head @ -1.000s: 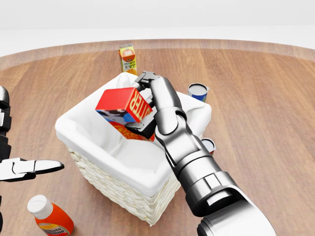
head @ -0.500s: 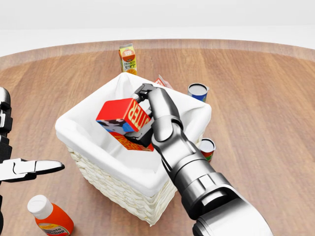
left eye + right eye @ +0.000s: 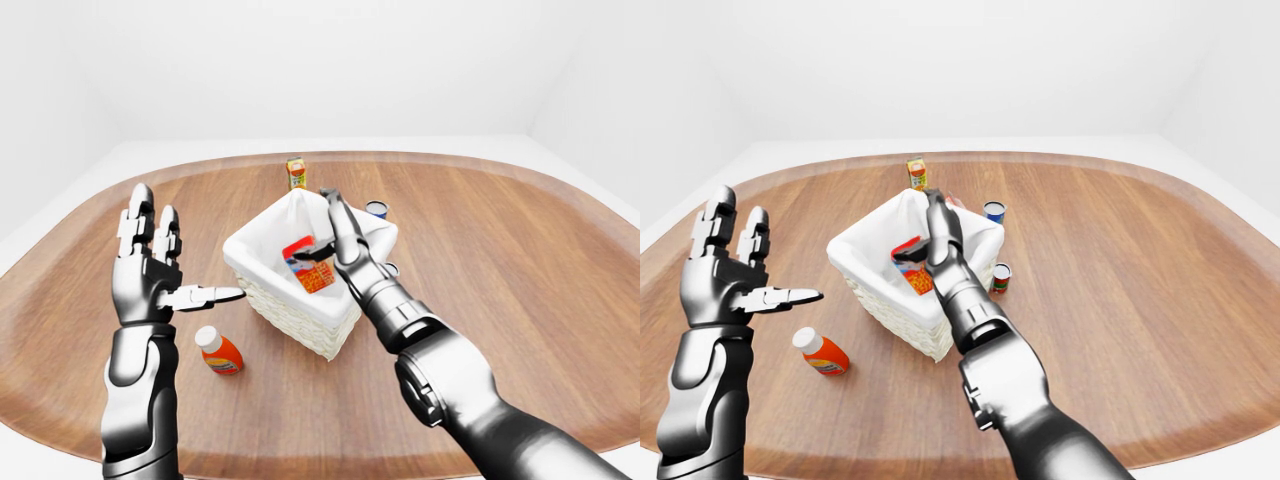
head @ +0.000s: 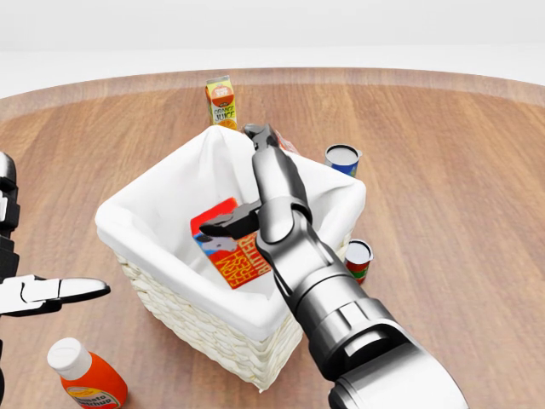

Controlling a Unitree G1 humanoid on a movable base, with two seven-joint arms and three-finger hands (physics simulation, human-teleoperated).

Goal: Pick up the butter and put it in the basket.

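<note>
Right now your butter box (image 4: 228, 245) sits inside the basket (image 4: 174, 294), lying tilted against the white liner, its red and orange printed face turned up. Your right hand (image 4: 255, 183) is over the basket's opening with fingers spread, not closed on anything. One dark finger (image 4: 223, 222) reaches across the butter box's upper edge; contact there can't be confirmed. Another finger points up past the basket's top rim in the head view.

Outward from the basket, head view:
- orange juice carton (image 4: 221, 101) upright just above the basket's top corner
- blue-labelled can (image 4: 342, 158) just off the basket's upper right corner
- second can, red and green label (image 4: 358, 258), close beside the basket's right side, partly behind your forearm
- a small red and white item just beside the basket's top rim, mostly hidden behind your right hand, can't identify it
- tomato sauce bottle (image 4: 85, 377) with white cap, lying below and left of the basket

Your left hand (image 3: 155, 265) is raised well left of the basket, palm open, fingers extended, holding nothing. Everything rests on the wooden table (image 4: 451, 153).
</note>
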